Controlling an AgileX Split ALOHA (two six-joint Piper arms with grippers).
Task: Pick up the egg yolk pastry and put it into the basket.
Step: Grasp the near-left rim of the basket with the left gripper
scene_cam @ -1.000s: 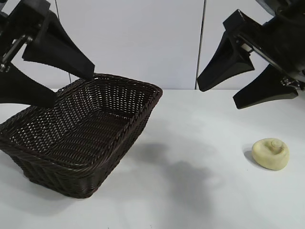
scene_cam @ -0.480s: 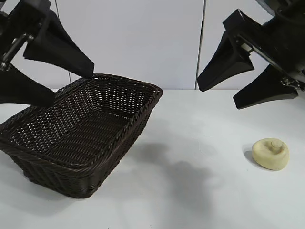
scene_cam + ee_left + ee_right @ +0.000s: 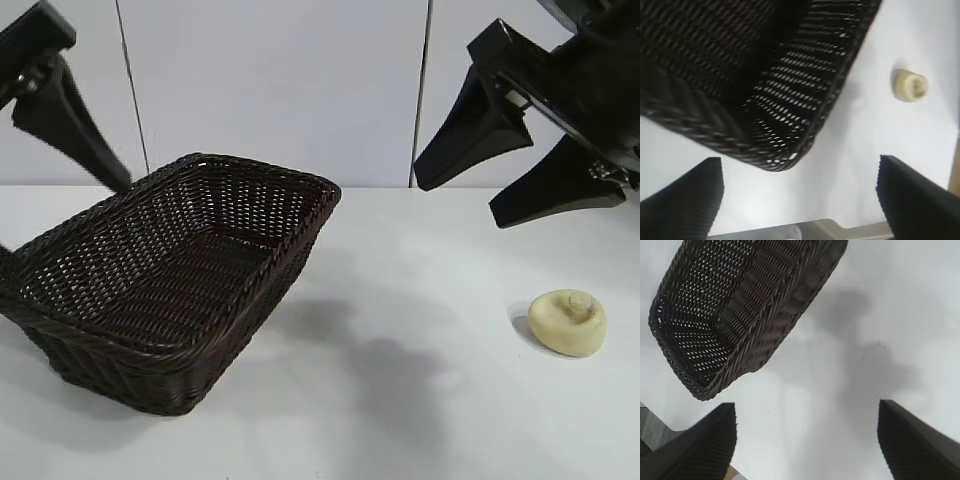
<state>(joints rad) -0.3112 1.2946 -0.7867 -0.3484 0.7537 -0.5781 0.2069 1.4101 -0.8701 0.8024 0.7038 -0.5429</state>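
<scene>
From outside: my right gripper (image 3: 492, 206) hangs with fingers spread and empty above the egg yolk pastry (image 3: 568, 322), which sits alone on the white bench (image 3: 420, 400); the basket (image 3: 170, 290) lies well left, below my left gripper's one visible finger (image 3: 70, 120).

Left wrist: released fingers (image 3: 685, 200) frame the basket's corner, pastry beyond.

Right wrist: parted fingers (image 3: 912, 442), basket ahead, bare bench between.

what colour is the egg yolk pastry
Pale cream-yellow, matte, with a small raised knob on top: the egg yolk pastry shows best in the exterior view.
</scene>
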